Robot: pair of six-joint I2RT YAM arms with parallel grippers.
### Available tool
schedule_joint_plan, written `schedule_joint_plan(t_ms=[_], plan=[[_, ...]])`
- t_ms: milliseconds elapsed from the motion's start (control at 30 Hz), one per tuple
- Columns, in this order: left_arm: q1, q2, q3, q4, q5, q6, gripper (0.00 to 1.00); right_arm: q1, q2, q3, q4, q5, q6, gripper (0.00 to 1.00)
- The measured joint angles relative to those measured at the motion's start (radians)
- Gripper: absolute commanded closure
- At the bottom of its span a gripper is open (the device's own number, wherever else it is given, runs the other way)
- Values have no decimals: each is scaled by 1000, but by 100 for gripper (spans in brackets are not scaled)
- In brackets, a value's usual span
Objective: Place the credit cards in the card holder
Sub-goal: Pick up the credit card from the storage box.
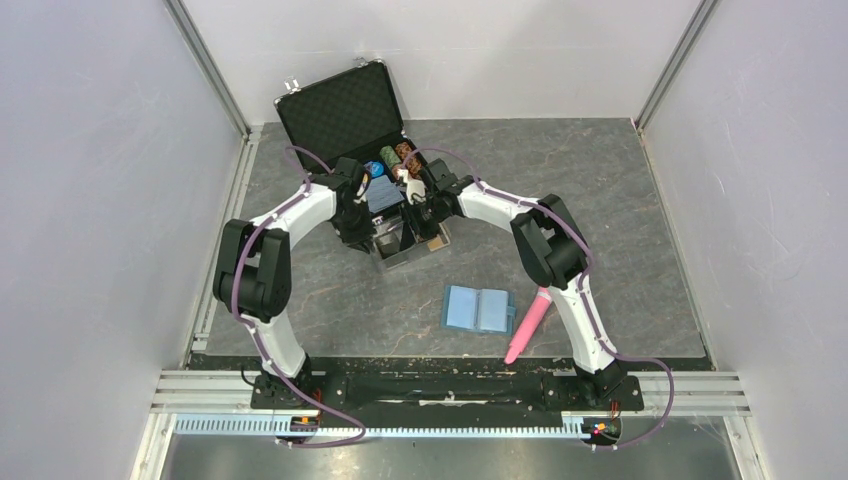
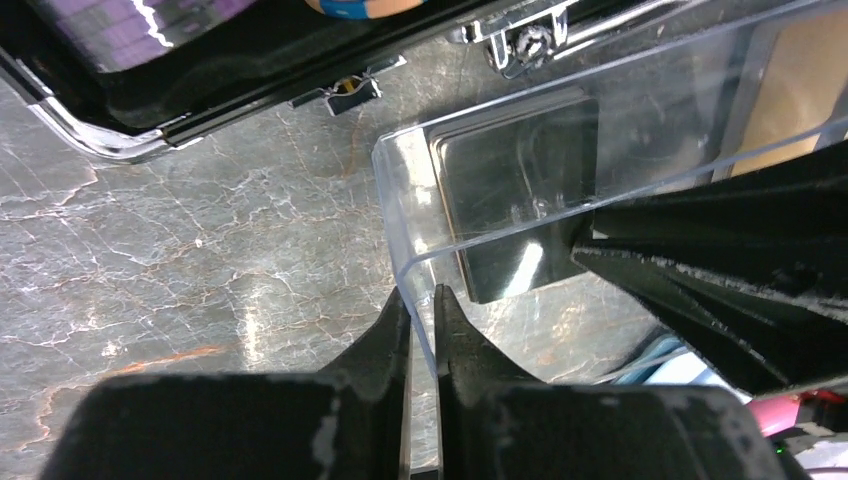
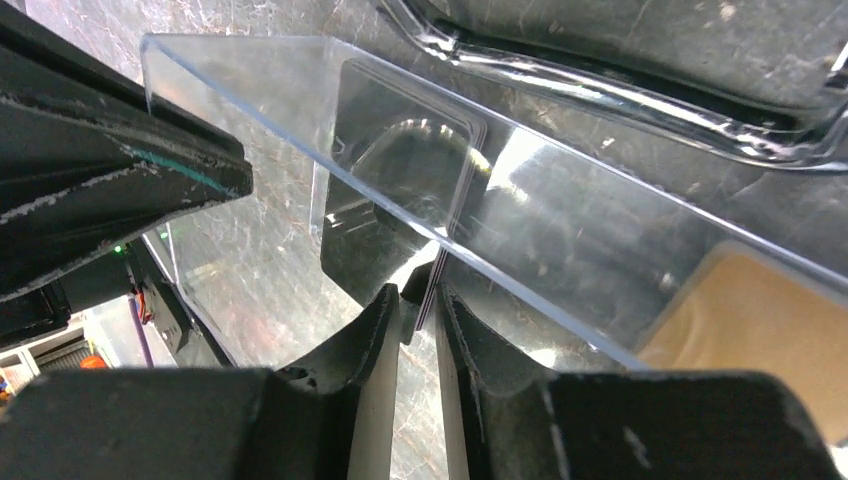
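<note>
Holder (image 1: 478, 308) lies open and flat on the table (image 1: 620, 200), light-blue inside up, near the middle of the table's near side and well apart from both grippers. A pink stick (image 1: 528, 325) lies just beside its right edge.

Both arms reach to a clear box (image 1: 405, 250) standing just in front of the open black case (image 1: 340, 115). The left gripper (image 2: 422, 315) is pinched on the box's near wall, the thin clear pane running between its 2 fingers. The right gripper (image 3: 415, 305) straddles the edge of a dark card in the same box with its fingers narrowly apart; I cannot tell whether they press it.

Inside the box (image 2: 400, 200), 1 dark card (image 2: 515, 190) rests at the end close to the left gripper, and 1 gold card (image 2: 800, 80) sits at the far end. The case holds stacks of chips (image 1: 395, 157) in its base; its foam-lined lid stands open.

The top view gives the layout and the holder's place, but the box's contents are partly hidden there by the arms. The wrist views show the cards best: the right wrist view has the dark card (image 3: 410, 180) behind the clear wall (image 3: 560, 230) and the gold card (image 3: 760, 330) at lower right.
</note>
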Motion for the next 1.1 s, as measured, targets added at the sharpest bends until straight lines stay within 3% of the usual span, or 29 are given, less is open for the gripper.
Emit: schedule_joint_plan(t_ms=[300, 733, 1100], plan=[[-4, -3, -6, 14, -8, -66, 98, 16, -2, 5, -33, -10, -18, 80], [-52, -36, -47, 43, -45, -108, 98, 18, -41, -115, 103, -93, 28, 100], [-76, -74, -97, 68, -43, -119, 98, 25, -90, -167, 75, -68, 50, 100]])
